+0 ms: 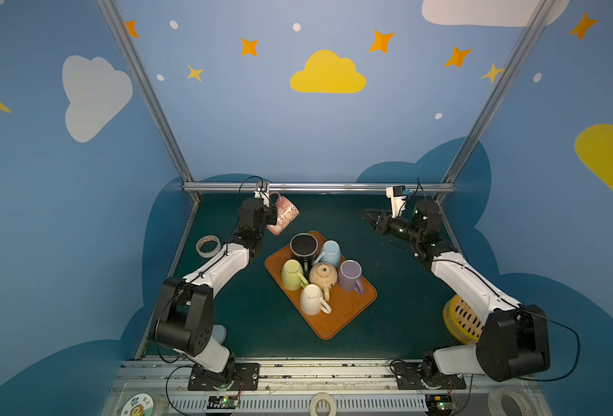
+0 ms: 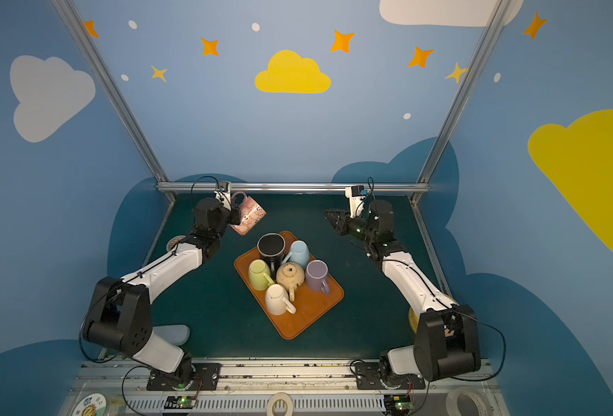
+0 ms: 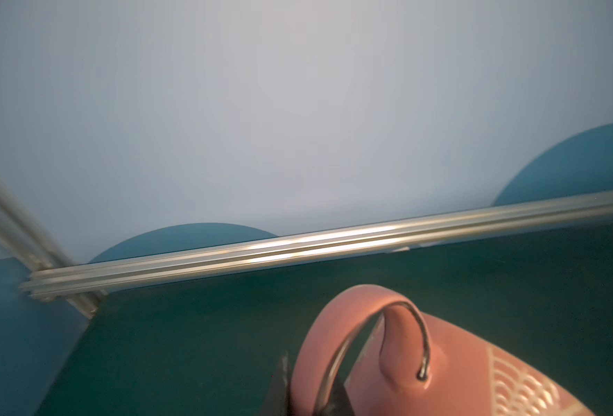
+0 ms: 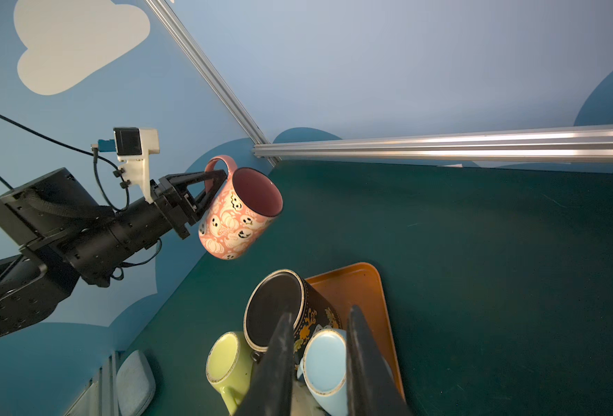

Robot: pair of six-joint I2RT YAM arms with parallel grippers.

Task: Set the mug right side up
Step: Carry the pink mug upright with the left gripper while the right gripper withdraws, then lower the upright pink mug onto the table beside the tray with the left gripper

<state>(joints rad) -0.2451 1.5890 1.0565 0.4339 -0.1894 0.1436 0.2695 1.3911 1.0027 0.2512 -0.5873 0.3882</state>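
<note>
Above the green table (image 1: pixel 398 306), behind the tray (image 1: pixel 337 320), the left gripper (image 4: pixel 215 185) pinches the pink mug (image 4: pixel 233 223) by its handle, tilted mid-turn, seemingly needing levelling and setting down next; the right gripper (image 1: pixel 369 217) hangs part-open, empty.

Lighting is even. Left wrist view is motion-blurred, with glare streaks along the aluminium rail (image 3: pixel 334 248). Both top views bow at the edges.
</note>
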